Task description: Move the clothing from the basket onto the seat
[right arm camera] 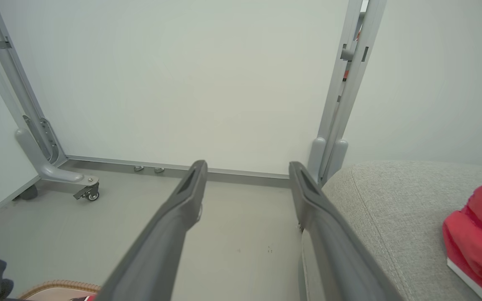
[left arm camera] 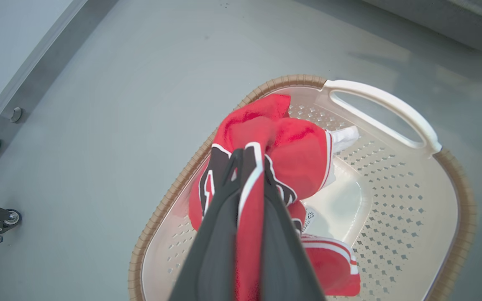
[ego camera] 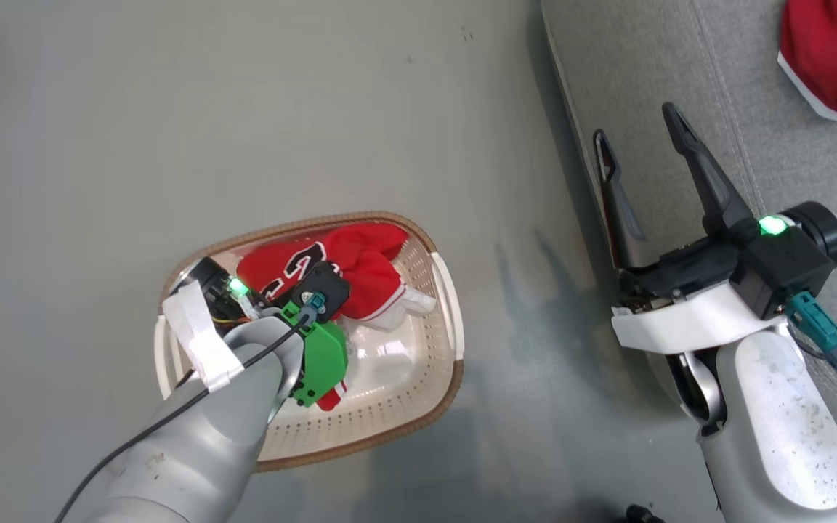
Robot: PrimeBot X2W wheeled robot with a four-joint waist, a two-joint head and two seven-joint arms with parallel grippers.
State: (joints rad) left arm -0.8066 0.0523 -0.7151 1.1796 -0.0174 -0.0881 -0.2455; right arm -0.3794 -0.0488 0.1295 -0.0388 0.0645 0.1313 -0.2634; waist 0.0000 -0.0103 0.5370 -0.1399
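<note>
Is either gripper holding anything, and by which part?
Left gripper is shut on the red jersey, pinching a fold near its lettering; right gripper is open and empty.

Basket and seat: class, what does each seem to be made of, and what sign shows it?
Basket: probably moulded plastic, cream, slightly glossy, with punched holes; brown rim looks woven, perhaps moulded too. Seat: grey upholstery fabric, matt, visible weave and stitched seam.

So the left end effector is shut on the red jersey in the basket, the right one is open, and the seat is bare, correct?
No, the seat is not bare: the head view shows a white-edged red piece lying on it. The rest holds: left end effector shut on the red jersey in the basket, right end effector open.
</note>
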